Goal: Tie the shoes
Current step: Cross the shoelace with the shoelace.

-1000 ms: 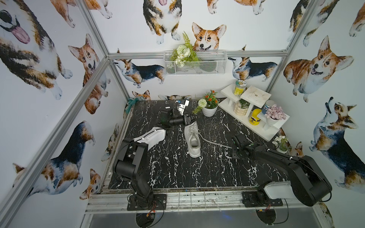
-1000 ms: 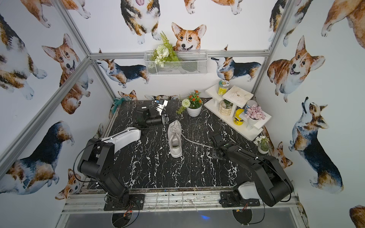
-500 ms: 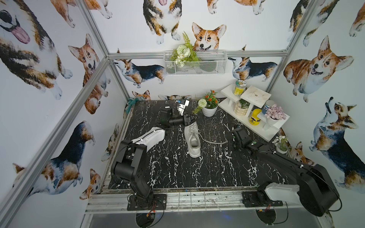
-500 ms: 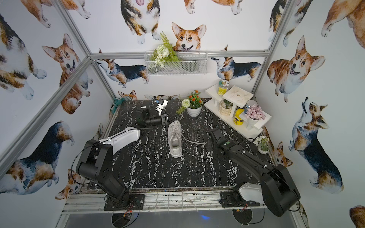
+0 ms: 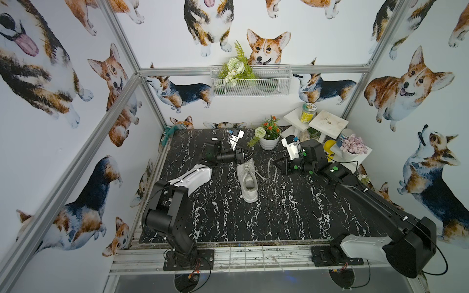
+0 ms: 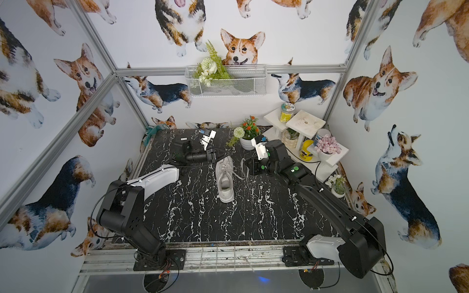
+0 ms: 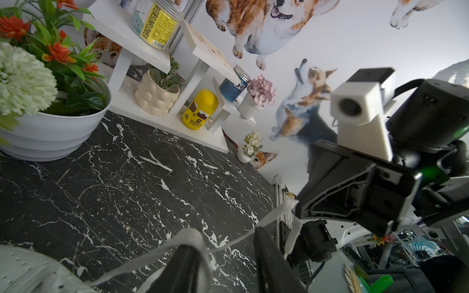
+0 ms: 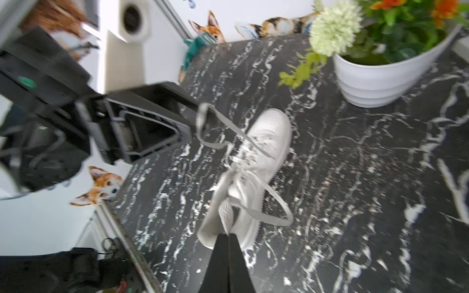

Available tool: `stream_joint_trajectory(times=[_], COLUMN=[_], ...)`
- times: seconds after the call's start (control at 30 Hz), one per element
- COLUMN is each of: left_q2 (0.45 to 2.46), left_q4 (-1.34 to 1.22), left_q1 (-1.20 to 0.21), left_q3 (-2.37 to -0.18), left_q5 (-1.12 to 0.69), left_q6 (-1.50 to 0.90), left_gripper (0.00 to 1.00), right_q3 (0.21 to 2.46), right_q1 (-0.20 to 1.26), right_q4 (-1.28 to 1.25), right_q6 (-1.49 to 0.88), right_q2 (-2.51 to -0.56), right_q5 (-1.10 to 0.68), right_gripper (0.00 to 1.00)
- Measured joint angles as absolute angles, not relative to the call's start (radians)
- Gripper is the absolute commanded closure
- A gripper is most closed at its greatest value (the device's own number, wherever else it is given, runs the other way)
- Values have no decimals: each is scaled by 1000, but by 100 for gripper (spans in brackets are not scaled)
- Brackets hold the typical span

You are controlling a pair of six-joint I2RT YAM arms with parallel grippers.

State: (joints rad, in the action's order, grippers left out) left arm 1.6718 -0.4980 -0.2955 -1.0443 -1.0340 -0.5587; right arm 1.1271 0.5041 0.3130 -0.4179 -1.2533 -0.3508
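Right wrist view: right claw (image 8: 228, 237) clenched on a lace (image 8: 266, 215) of the sneaker (image 8: 264, 142), which sits on the table (image 8: 355, 177) between both arms. Left wrist view adds: left claw (image 7: 224, 238) jaws apart, lace looped over one. Looks like loop-forming; next needs crossing strands without losing tension.

Counts: 1 white sneaker (image 5: 248, 182), 2 loose laces (image 8: 276, 203), 2 grippers (left gripper (image 7: 225, 248), right gripper (image 8: 227, 241)). 4 plant pots: white bowl pot (image 5: 269, 145), cream bumpy pot (image 7: 154, 100), pink-flower pot (image 7: 250, 109), small white-flower pot (image 7: 244, 157). 3 containers: sunflower jar (image 7: 154, 22), yellow canister (image 7: 200, 111), blue tin (image 7: 231, 88); 1 wire basket (image 5: 253, 86).
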Motion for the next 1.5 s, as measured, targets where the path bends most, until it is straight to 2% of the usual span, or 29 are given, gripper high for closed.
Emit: stream_joint_trajectory(times=[0.17,0.43,1.23,1.37,1.5], left_q2=[1672,1671,1678,1679,1683], left_q4=[-535,-580,-609,-609,-609], left_q1=[-296,-300,-312,-313,-313], left_q3=[-1030,-1010,-1007,-1007,-1007], left_q5=[-1047,-1055,-1055,-1055,-1055], left_q6=[-560,-575,-582,-582,-582], left_gripper=[58,56,54,55,61], right_q3=[1245,1377,1526,1539,1546], right_q1=[511,517,543,548,552], right_q4=[280,270,236,236,235], right_q6=[-453,-477,-541,-543,-544], right_q2=[-1320,-1404,-1492,-1497,-1502], right_q5=[-423,-444,-476,-482,-483], right_gripper=[100,100,100,100,100])
